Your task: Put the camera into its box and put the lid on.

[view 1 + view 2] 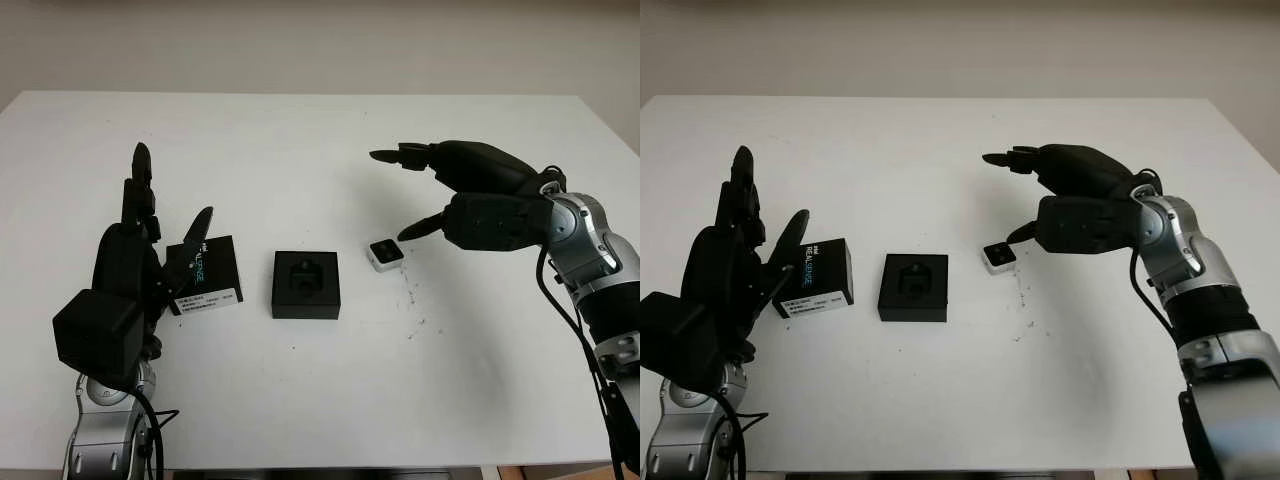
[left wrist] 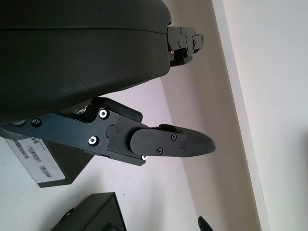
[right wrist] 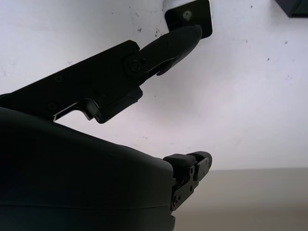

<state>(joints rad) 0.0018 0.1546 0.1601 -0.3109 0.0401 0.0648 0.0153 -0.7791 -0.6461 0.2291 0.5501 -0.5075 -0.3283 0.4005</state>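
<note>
Left eye view: white table (image 1: 300,400) broad, bare margins toward every edge. Small white-edged square camera (image 1: 385,254) just right of open black square box (image 1: 306,284), cavity unfilled. Black lid (image 1: 210,275) left of box, white label, print unreadable. Right hand (image 1: 425,195) released, above camera.

Left wrist view: left hand (image 2: 163,144) released beside lid.

Right wrist view: fingertip (image 3: 185,36) at camera.

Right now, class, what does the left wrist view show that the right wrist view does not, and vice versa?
Left wrist view: the open left hand beside the labelled lid. Right wrist view: the open right hand, a fingertip close to the camera. Shared: the white table and a corner of the black box.
</note>
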